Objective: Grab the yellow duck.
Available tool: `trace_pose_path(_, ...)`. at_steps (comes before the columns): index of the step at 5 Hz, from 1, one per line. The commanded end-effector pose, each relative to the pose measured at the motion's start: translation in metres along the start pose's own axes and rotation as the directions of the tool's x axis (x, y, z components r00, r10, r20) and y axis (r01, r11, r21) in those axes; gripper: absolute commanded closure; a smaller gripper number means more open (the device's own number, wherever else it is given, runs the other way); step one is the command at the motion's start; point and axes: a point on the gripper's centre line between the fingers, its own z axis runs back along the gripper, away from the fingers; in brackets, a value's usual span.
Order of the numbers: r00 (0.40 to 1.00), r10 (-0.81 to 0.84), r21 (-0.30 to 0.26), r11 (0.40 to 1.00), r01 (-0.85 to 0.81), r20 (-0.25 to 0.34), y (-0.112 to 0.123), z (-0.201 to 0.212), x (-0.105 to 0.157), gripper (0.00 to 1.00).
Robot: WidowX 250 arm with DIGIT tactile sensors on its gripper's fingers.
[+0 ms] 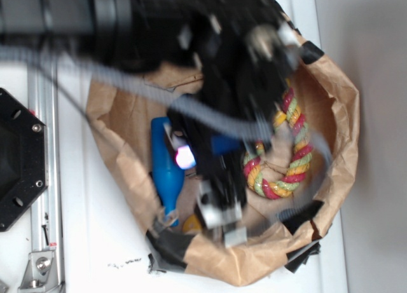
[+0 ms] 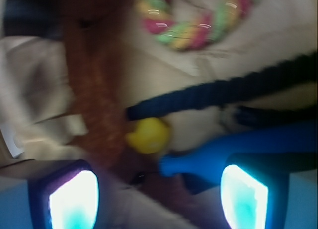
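The yellow duck (image 2: 149, 135) lies on the brown paper floor, small and rounded, just ahead of my gripper (image 2: 159, 199) and a little left of its centre line. Both glowing fingertips (image 2: 74, 199) stand wide apart with nothing between them, so the gripper is open. A blue bottle-shaped toy (image 2: 238, 149) lies right beside the duck, its neck close to it. In the exterior view only a sliver of the duck (image 1: 192, 225) shows beside the lowered gripper (image 1: 219, 213), inside the paper bag (image 1: 331, 178).
A yellow-red-green rope ring (image 1: 286, 153) lies on the bag's right side, also the rope ring (image 2: 194, 20) far ahead. The blue toy (image 1: 165, 172) lies on the left. A dark cable (image 2: 223, 92) crosses above the duck. A blurred orange-brown wall (image 2: 94, 90) rises at left.
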Motion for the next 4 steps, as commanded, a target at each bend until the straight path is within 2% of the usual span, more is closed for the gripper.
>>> trace_pose_path(1, 0.983, 0.181, -0.105, 0.978, -0.181, -0.006, -0.003, -0.030, 0.024, 0.00)
trace_pose_path(2, 0.993, 0.091, -0.050, 0.994, -0.094, -0.073, -0.029, -0.056, 0.014, 0.00)
trace_pose_path(3, 0.990, 0.016, 0.060, 0.998, -0.007, -0.138, -0.048, -0.092, 0.007, 0.00)
trace_pose_path(4, 0.975, -0.048, 0.079, 0.995, 0.066, -0.217, -0.062, -0.116, -0.008, 0.00)
